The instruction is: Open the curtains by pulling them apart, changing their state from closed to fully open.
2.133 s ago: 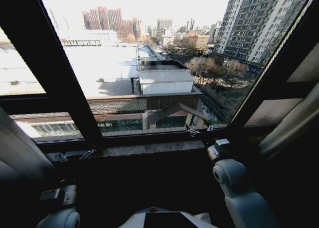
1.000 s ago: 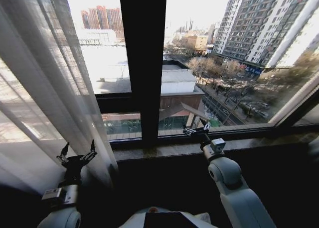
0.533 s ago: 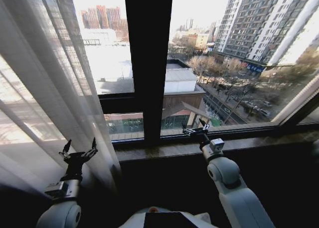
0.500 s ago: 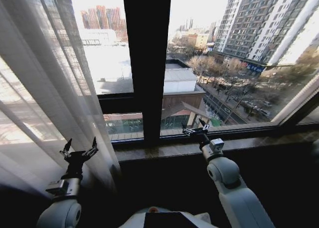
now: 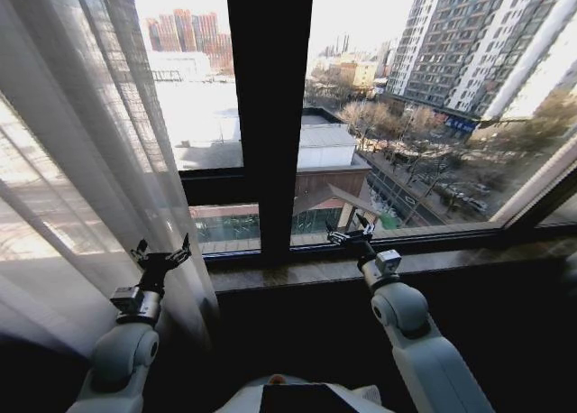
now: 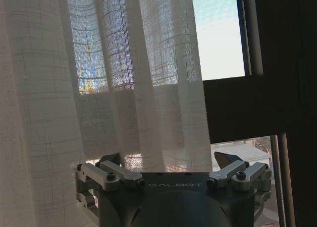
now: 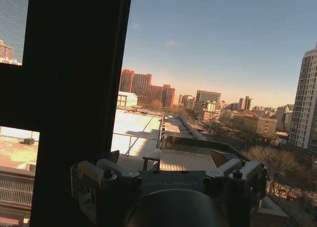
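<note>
The curtains (image 5: pixel 81 160) are sheer cream pleated fabric hanging over the left part of the window, with their inner edge beside the dark upright frame bar (image 5: pixel 266 115). My left gripper (image 5: pixel 163 252) is open and raised in front of the fabric's lower inner edge. In the left wrist view the curtains (image 6: pixel 124 88) hang just beyond the open left gripper (image 6: pixel 166 160), with nothing held. My right gripper (image 5: pixel 350 234) is open above the windowsill, in front of bare glass. The right wrist view shows the right gripper (image 7: pixel 166 160) facing the glass and the city outside.
A dark windowsill (image 5: pixel 297 273) runs across below the glass. A horizontal frame bar (image 5: pixel 212 186) crosses behind the curtain's edge. A slanted frame bar (image 5: pixel 541 192) stands at the far right. The wall below the sill is dark.
The camera swung earlier, bringing the curtain into view. In the last half second my left gripper moved right, closer to the curtain's inner edge. The right gripper barely shifted.
</note>
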You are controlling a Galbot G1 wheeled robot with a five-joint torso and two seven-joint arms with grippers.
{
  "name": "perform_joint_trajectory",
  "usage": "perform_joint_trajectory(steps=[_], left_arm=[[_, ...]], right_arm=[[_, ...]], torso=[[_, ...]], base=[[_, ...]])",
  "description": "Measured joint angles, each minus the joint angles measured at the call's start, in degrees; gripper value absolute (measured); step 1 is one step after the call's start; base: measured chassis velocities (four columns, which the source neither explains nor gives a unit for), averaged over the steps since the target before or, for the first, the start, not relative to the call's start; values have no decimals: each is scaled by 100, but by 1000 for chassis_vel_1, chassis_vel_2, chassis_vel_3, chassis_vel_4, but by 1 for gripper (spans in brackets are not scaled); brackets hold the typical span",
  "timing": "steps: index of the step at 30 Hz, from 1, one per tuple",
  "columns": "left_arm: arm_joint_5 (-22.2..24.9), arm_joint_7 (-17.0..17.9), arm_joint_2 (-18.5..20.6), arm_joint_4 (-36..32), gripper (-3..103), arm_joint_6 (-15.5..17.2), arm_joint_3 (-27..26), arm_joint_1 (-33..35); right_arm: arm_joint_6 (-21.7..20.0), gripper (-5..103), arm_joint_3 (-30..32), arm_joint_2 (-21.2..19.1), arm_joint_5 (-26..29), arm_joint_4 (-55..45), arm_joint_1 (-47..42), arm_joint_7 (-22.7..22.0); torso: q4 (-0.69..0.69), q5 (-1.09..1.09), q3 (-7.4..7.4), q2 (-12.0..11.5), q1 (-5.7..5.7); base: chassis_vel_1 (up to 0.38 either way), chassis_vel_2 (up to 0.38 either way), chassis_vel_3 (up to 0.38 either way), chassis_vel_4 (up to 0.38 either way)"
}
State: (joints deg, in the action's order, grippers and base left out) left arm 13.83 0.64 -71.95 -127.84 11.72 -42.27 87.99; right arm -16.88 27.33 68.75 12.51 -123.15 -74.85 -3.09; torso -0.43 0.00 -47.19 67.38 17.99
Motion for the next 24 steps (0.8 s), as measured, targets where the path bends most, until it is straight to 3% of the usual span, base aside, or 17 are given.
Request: perform_joint_trajectory(steps=[4, 9, 13, 14, 18, 19, 24], left_arm=[[34, -169, 74, 182, 100, 80, 108, -146], [36, -19, 63, 357, 100, 102, 296, -345], [-32, 668, -28, 493, 100, 208, 689, -656], [-32, 668, -28, 493, 100, 208, 689, -656], [-212, 1440, -199, 574, 101, 266, 1015, -825], [-218, 1580, -226, 577, 96, 282, 1054, -838], [-239, 1756, -267, 578, 86, 301, 1059, -812]], right_arm=[[62, 100, -19, -4, 2, 124, 46, 2], [80, 100, -63, 3, 3, 216, 115, 3], [91, 100, -116, 13, 5, 317, 186, 3], [91, 100, -116, 13, 5, 317, 186, 3], [98, 100, -109, -18, 9, 379, 217, 3], [100, 100, -106, -26, 11, 391, 222, 2], [103, 100, -101, -37, 20, 448, 262, 0]], torso=[[0, 1, 0, 0, 0], [0, 2, 0, 0, 0], [-1, 1, 0, 0, 0], [-1, 1, 0, 0, 0], [-1, 1, -1, 0, 0], [-1, 1, 0, 0, 0], [-1, 2, 0, 0, 0]], base=[[0, 0, 0, 0], [0, 0, 0, 0], [0, 0, 0, 0], [0, 0, 0, 0], [0, 0, 0, 0], [0, 0, 0, 0], [0, 0, 0, 0]])
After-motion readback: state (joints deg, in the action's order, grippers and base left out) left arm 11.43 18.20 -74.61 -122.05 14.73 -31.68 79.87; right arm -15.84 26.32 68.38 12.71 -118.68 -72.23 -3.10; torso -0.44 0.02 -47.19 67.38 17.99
